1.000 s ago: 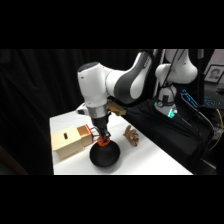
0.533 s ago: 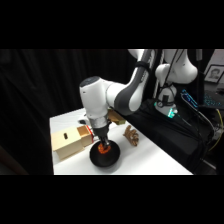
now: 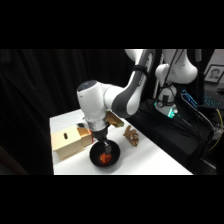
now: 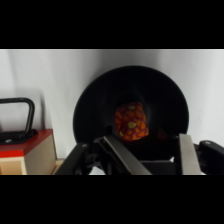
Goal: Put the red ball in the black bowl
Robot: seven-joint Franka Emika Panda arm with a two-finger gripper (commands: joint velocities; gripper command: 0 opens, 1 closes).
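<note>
Side view, left to right. Tan wooden box (image 3: 71, 144) sits at the left of the white tabletop (image 3: 150, 162), lower left of frame. Just right of it, the black bowl (image 3: 105, 156) rests on the tabletop, touching or nearly touching the box's corner. The red ball (image 3: 105, 158) lies inside the bowl's hollow. The claw (image 3: 104, 146) hangs directly above the bowl, at its rim level. Farther right, a brown lumpy object (image 3: 132, 136) lies apart from the bowl.

Wrist view, left to right. Box's red-and-black handle piece (image 4: 22, 135) at lower left. Black bowl (image 4: 95, 105) fills the centre; red ball (image 4: 131, 121) rests in its bottom. The claw (image 4: 150, 150) stands open, fingers (image 4: 186, 152) spread wide, holding nothing, ball clear of both.
</note>
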